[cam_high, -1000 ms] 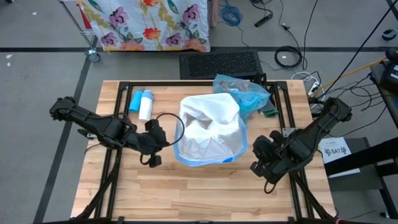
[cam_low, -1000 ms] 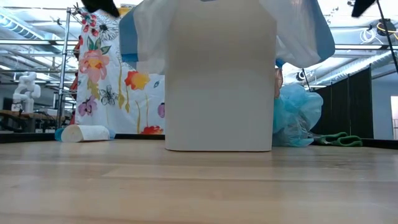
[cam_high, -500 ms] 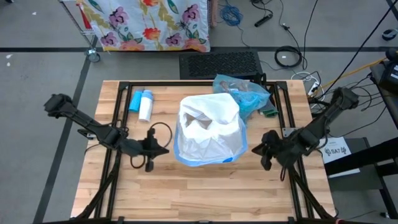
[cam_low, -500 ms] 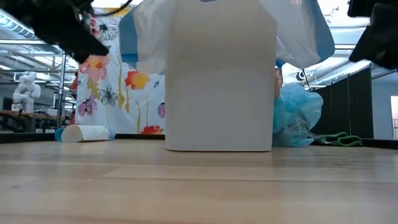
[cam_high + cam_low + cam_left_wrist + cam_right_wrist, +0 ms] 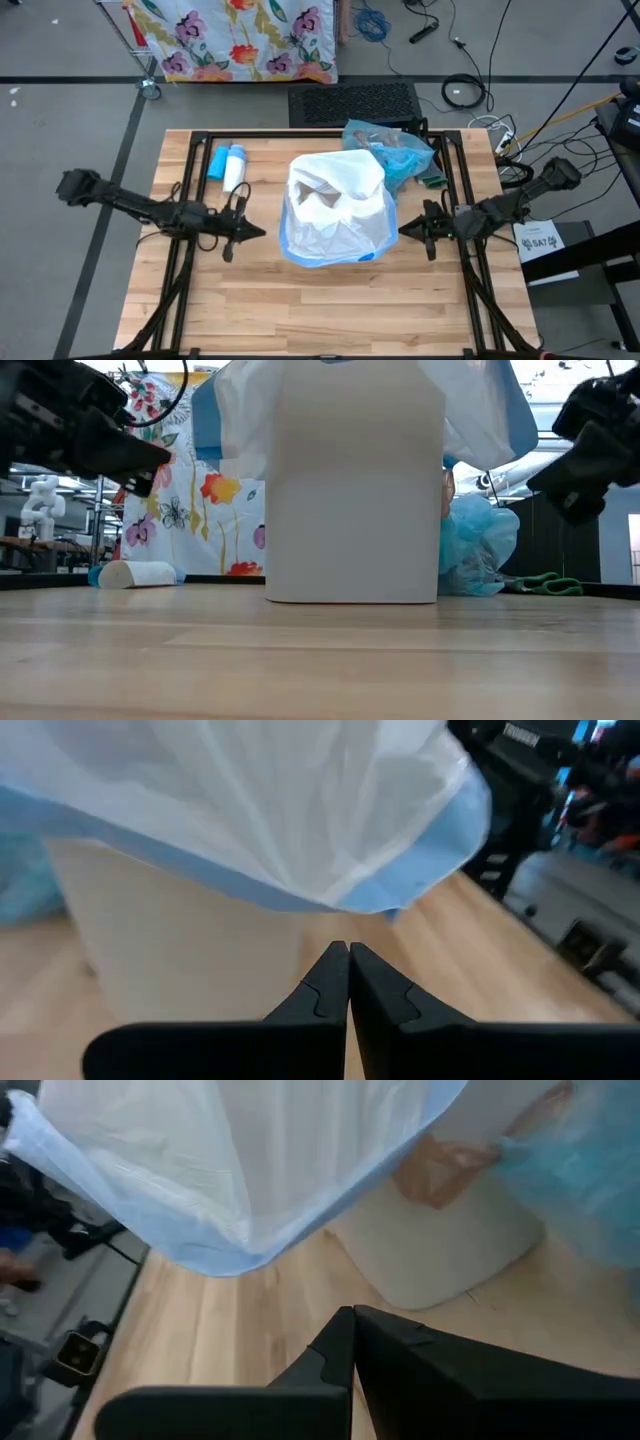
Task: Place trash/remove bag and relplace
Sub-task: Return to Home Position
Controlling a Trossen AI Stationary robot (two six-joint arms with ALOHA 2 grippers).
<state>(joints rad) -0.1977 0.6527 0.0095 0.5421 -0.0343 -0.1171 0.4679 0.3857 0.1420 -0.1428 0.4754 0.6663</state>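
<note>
Your left end effector (image 5: 258, 232) hangs above the worktop (image 5: 330, 300) with its two fingers (image 5: 325, 988) pressed flat together, gripping nothing. Directly ahead of its tips, near but not touching, stands the white trash bin (image 5: 355, 500). The bin is lined with the white plastic bag (image 5: 335, 200), and the bag's blue hem (image 5: 300, 890) droops over the rim and down the outside wall facing this end effector.

Your right end effector (image 5: 408, 231) sits on the opposite side of the bin, also clear of the worktop. Its fingers (image 5: 335, 1345) are likewise closed on each other and empty. The bin and its white liner lie just ahead of these tips, so the two end effectors point at each other with the bin between them.

The light-blue bag (image 5: 390, 148) rests on the worktop ahead of the right end effector and off to the far side, just beside the bin's far corner. It is bunched up, and brown scraps of trash (image 5: 445, 1158) show through its thin plastic.

A blue-and-white cylinder (image 5: 230, 167) lies on its side well apart from the left end effector, toward the worktop's far edge.
</note>
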